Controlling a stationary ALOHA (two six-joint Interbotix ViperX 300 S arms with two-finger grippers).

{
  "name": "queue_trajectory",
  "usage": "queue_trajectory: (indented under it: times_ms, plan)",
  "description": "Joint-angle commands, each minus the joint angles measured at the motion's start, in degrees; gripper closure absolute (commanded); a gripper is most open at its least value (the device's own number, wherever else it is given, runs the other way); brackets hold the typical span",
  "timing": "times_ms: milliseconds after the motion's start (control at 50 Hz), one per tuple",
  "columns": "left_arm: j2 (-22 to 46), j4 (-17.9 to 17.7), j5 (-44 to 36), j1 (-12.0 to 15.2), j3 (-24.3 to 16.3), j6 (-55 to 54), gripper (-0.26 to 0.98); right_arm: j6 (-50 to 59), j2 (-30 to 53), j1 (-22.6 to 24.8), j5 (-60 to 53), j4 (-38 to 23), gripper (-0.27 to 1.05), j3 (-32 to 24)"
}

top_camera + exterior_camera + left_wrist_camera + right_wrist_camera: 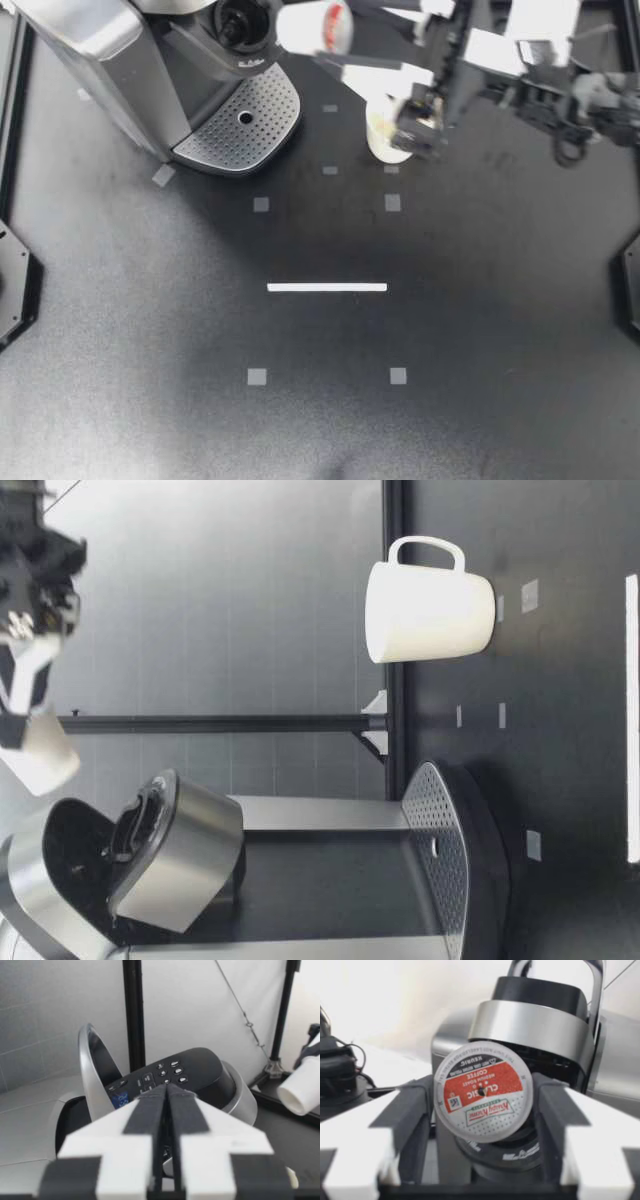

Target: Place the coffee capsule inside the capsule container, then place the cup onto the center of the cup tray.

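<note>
Capsule (315, 28) clamped in my right gripper (340, 38), high above the table (450, 330). It hangs above the container (240, 25), offset toward the cup's side. The gripper's fingers stand about a capsule's width apart, with black pads (555, 1122) pressing the white plastic body from two sides. The round foil top, red and white, faces the wrist camera.

Container: a black round well set in a brushed-metal housing (195, 865) at the top of the machine (150, 80). The hood (35, 905) is swung up and open beside it. A glossy black panel (172, 1075) on the machine carries a cluster of small buttons.

Tray (240, 125): a rounded metal plate at the machine's foot, finely perforated, with one larger hole near its middle.

Cup (385, 140): plain white and smooth, with a loop handle (425, 548). It stands upright on the table near the tray, and seen from above my right arm covers part of it. Between cup and tray lies matte black table with small grey tape squares (330, 170).

A white strip (327, 287) lies near the table's middle, with more squares around it.

My left gripper (167, 1110) is closed, its dark fingers pressed flat together with nothing between them, and it points at the panel.

Black posts (133, 1015) and a pale backdrop (210, 1005) stand behind the machine.
</note>
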Motion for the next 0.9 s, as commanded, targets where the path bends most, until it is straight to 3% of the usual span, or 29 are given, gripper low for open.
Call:
queue_trajectory:
  times_ms: [0,880]
  plan:
    - [0.18,0.26,-0.26,0.0,-0.7,-0.09,0.67,-0.7,0.62,-0.44,-0.62,0.09,0.26,-2.72]
    - [0.26,0.26,-0.26,0.0,-0.7,0.0,0.67,-2.81,6.15,-1.58,6.24,0.09,0.26,-9.05]
